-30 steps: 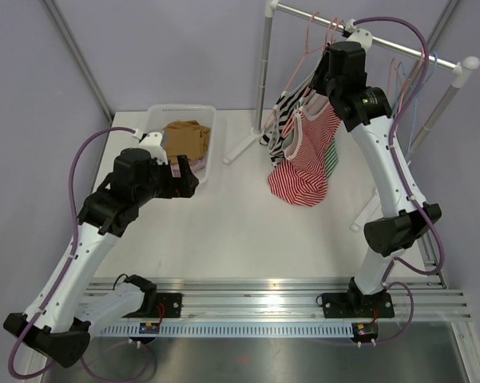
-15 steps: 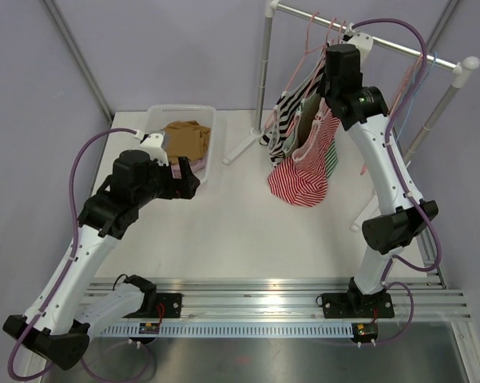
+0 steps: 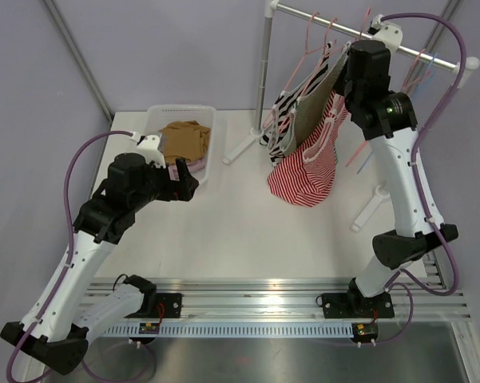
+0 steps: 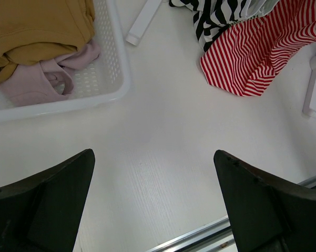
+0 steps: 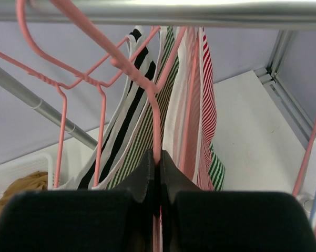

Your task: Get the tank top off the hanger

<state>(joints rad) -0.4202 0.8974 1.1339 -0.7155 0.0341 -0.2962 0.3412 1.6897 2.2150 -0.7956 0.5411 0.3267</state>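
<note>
Several striped tank tops hang on pink wire hangers from the clothes rail (image 3: 303, 13): a red-and-white one (image 3: 303, 179) (image 4: 263, 52) in front, with black-and-white (image 3: 275, 112) and green-striped (image 5: 142, 136) ones beside it. My right gripper (image 3: 341, 62) (image 5: 158, 157) is up at the rail, shut on the thin pink wire of one hanger (image 5: 155, 121) just below its hook. Which top that hanger carries I cannot tell. My left gripper (image 3: 190, 179) (image 4: 152, 199) hovers open over the table beside the basket, nothing between its fingers.
A white plastic basket (image 3: 212, 152) (image 4: 115, 68) with mustard and pink clothes stands at the back left. The rack's white feet (image 3: 243, 148) (image 3: 367, 211) rest on the table. More hangers, pink and blue (image 3: 419, 68), hang at the rail's right end.
My right gripper has shut on the pink hanger wire and risen up and to the right along the rail, pulling the hanging tops with it. The left arm barely shifted.
</note>
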